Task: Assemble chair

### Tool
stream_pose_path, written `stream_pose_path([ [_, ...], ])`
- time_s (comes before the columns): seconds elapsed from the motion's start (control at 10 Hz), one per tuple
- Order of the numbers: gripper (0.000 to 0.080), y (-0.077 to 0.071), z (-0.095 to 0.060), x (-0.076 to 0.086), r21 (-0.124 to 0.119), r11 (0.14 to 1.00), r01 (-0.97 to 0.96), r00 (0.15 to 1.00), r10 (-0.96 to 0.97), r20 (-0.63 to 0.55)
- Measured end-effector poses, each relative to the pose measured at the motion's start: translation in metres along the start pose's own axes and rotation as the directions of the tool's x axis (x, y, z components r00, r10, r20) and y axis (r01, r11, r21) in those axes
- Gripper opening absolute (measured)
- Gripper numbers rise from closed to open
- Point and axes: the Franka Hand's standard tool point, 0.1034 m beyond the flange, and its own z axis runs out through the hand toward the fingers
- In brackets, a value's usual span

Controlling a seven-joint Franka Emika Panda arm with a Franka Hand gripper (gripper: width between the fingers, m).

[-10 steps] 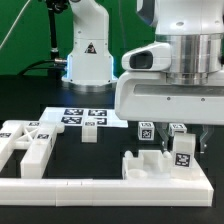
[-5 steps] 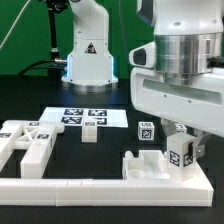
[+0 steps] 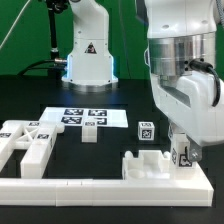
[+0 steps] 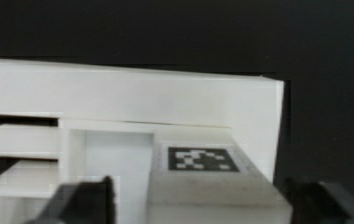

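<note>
Turned since the earlier frames, the wrist housing now stands narrower and farther toward the exterior view's right. Gripper (image 4: 195,203): jaws partly open, one finger (image 4: 85,200) on each side of a tagged post of the chair (image 3: 148,166), not clamping it. Chair: at the exterior view's lower right, resting against the long L-shaped rail (image 3: 70,186), apart from the marker board (image 3: 85,116).
</note>
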Motion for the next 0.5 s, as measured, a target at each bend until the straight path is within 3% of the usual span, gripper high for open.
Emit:
stream_pose_path([
  [0.1, 0.0505, 0.0006, 0.0001, 0.0006, -0.006, 0.989, 0.147, 0.989, -0.147, -0.007],
  [0.2, 0.0618, -0.002, -0.0011, 0.0029, 0.004, 0.944, 0.329, 0.944, -0.329, -0.013],
  [0.4, 0.064, -0.0048, -0.0023, 0.004, 0.012, 0.778, 0.629, 0.778, -0.628, -0.029],
  [0.5, 0.0648, -0.0023, -0.0006, 0.0015, -0.003, 0.675, 0.738, 0.675, -0.737, -0.032],
])
